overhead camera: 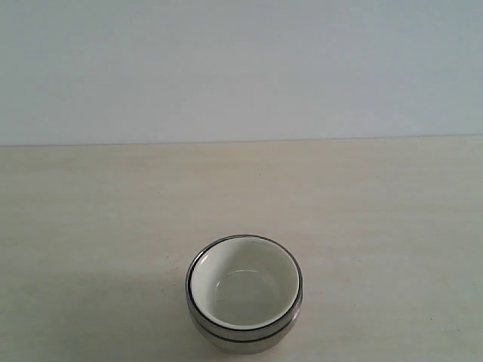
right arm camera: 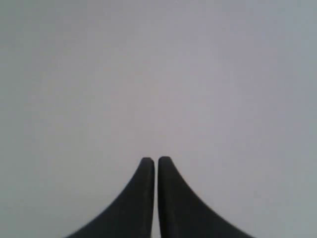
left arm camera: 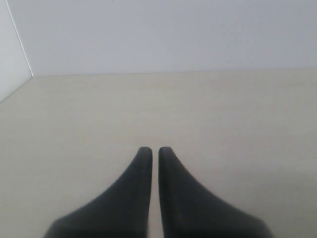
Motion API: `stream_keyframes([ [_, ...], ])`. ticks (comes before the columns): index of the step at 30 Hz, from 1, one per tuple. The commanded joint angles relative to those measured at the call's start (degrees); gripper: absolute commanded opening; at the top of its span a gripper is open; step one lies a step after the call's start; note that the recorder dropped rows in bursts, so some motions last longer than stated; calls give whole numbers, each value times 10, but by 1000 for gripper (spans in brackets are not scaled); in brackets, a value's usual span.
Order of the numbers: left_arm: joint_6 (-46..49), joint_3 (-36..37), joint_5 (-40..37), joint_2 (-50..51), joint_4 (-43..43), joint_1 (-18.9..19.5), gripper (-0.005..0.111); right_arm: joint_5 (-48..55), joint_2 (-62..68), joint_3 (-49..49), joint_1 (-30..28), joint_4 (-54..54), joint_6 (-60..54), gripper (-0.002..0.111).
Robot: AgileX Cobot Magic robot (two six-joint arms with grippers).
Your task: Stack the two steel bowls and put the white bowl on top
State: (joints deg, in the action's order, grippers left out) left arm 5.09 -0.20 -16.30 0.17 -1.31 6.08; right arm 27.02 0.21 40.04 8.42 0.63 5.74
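looking down at the pale wooden table [overhead camera: 90, 226], we see the white bowl [overhead camera: 243, 290] sitting upright inside the two steel bowls [overhead camera: 241, 337], its cream rim just within the shiny outer rim. the stack stands near the front edge of the exterior view, about at the middle. a dark line runs round the steel wall below the rim, where one steel bowl seems to sit in the other; we cannot tell which is the ribbed one. behind the table rises a plain light wall [overhead camera: 241, 68].

in the left wrist view we find the left gripper [left arm camera: 154, 150] with its dark jaws drawn together, only a thin slit between them, nothing held, over bare tabletop. in the right wrist view the right gripper [right arm camera: 156, 159] is likewise closed and empty, facing a blank grey-white surface.
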Motion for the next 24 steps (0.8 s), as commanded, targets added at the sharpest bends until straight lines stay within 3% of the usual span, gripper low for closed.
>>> stream_keyframes([
  [1,-6,2,4,-2,-2,0,4,-15,-2,-1,-38,-6,-3,0],
  [9,-6,2,4,-2,-2,0,4,-77,-2,-45,-39,-35,-1,0],
  [17,-6,2,4,-2,-2,0,4,-218,-2,-213,-39,-65,26,0],
  [24,-6,2,4,-2,-2,0,4,-260,-2,-358,-39,-65,53,0],
])
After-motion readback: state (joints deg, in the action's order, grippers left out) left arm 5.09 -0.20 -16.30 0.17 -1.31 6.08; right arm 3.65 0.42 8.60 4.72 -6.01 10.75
